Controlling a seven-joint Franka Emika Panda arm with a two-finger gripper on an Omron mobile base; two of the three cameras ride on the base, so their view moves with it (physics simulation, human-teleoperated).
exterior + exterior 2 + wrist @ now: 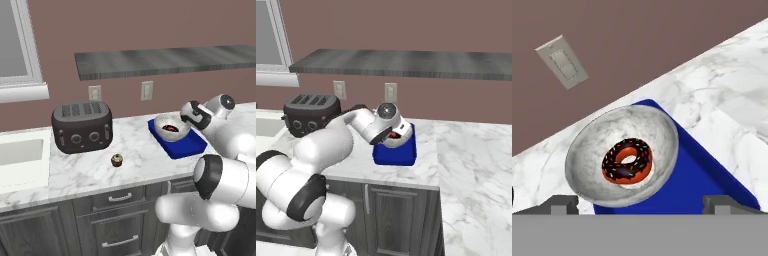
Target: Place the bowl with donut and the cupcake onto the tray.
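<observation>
The robot's gripper (186,119) hovers at the near rim of the bowl (170,126), fingers spread wide apart and holding nothing. In the hand view the two dark fingertips (561,204) sit at five and seven o'clock, with the bowl just beyond them. The bowl rests on the blue tray (186,145), toward its far left corner, and the donut (627,159) lies flat inside. Well apart at nine o'clock from the tray, the cupcake (117,160) stands alone on the marble counter (130,155), in front of a dark toaster (82,126). Likely risks: a careless retreat could clip the rim and nudge the bowl off the tray; the tiny cupcake could tip when pinched.
</observation>
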